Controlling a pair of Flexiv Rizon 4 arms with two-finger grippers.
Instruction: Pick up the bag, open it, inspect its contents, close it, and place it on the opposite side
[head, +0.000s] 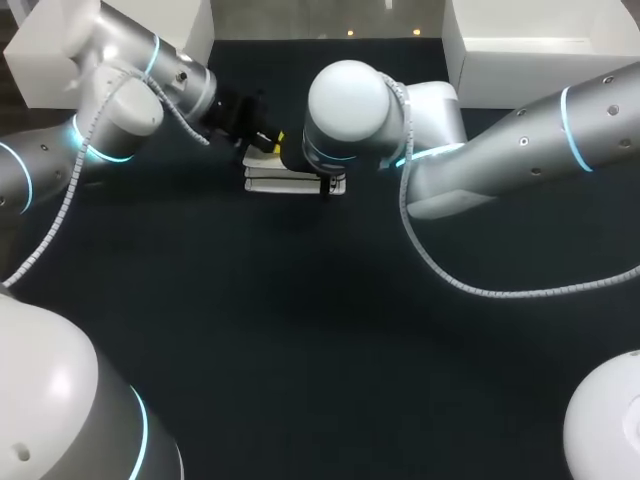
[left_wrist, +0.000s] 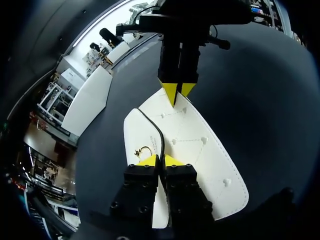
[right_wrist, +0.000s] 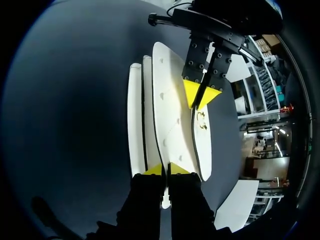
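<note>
The white bag (head: 270, 182) lies flat on the dark table at the back middle, largely covered by my right arm's wrist. In the left wrist view the bag (left_wrist: 200, 150) shows a stitched flap, a black edge line and a small gold clasp (left_wrist: 144, 151). My left gripper (left_wrist: 160, 161) is shut on the bag's near edge by the clasp. At the opposite end my right gripper (left_wrist: 176, 91) pinches the bag's far edge. In the right wrist view the right gripper (right_wrist: 166, 169) is shut on the bag (right_wrist: 167, 100), facing the left gripper (right_wrist: 202, 96). In the head view the left gripper (head: 275, 142) meets the bag from the left.
A white box (head: 60, 50) stands at the back left and another white box (head: 540, 45) at the back right. Dark tabletop (head: 320, 330) stretches from the bag toward the front.
</note>
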